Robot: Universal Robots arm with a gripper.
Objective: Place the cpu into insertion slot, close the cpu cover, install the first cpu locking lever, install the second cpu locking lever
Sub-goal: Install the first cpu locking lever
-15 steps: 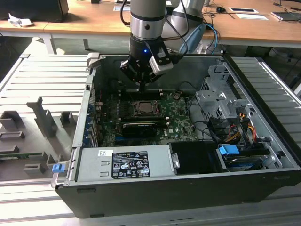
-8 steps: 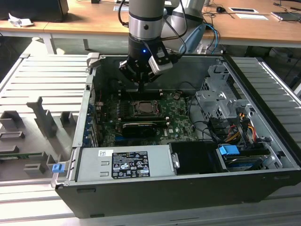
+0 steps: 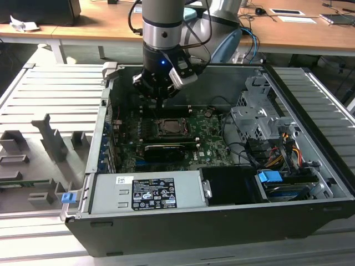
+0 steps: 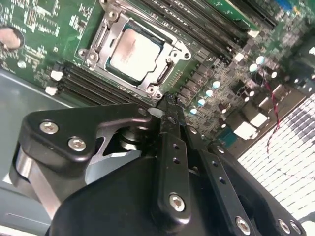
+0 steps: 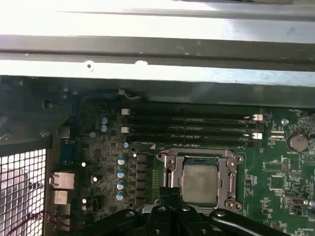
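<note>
Exterior view, surroundings: my gripper (image 3: 161, 100) hangs inside the open computer case (image 3: 310, 111), just above the insertion slot (image 3: 172, 127); a long black card (image 3: 165, 149) lies nearer the camera, and the drive cage (image 3: 258, 119) sits to the exterior view's right.
Second wrist view, fingers: my fingers (image 4: 170, 118) are pressed together, holding nothing, with the tips at the socket's corner.
Second wrist view, cpu: the pale silvery cpu (image 4: 134, 51) is seated flat in the slot, with the cpu cover (image 4: 106, 34) framing it.
First wrist view, board: the cpu (image 5: 199, 183) sits in its socket beside the memory slots (image 5: 192, 129) on the green board.
</note>
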